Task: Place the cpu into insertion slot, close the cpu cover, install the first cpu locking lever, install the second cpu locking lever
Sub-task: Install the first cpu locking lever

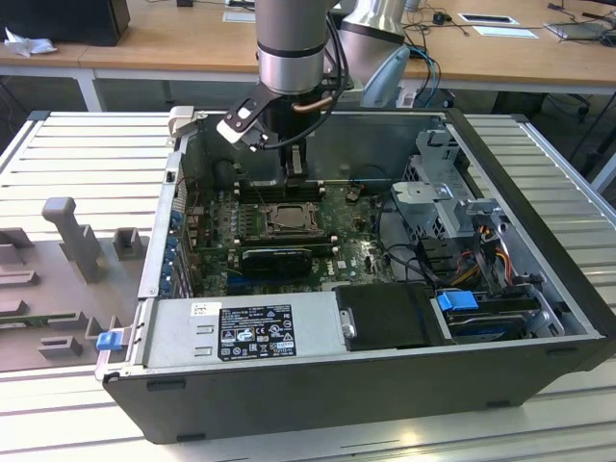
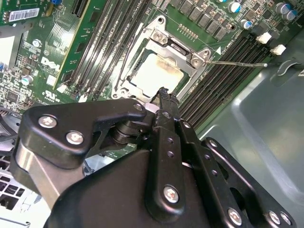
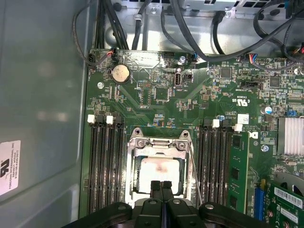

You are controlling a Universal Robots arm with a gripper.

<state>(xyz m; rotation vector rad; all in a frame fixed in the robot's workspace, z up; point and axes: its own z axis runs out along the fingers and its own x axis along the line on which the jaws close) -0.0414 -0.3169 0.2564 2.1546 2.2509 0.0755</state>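
Hovering at the slot's (image 3: 130,161) edge, your gripper (image 3: 161,186) had its jaws pressed together, empty. The cpu (image 3: 159,171) lay in the slot, the cover (image 3: 159,144) lowered around it, and a lever (image 2: 237,63) angled out beside the slot.

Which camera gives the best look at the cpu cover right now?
The first wrist view: the cpu cover faces the camera squarely, the gripper hiding one edge. The second wrist view shows it slanted, one corner behind the gripper. The exterior view shows it from afar, below the arm.
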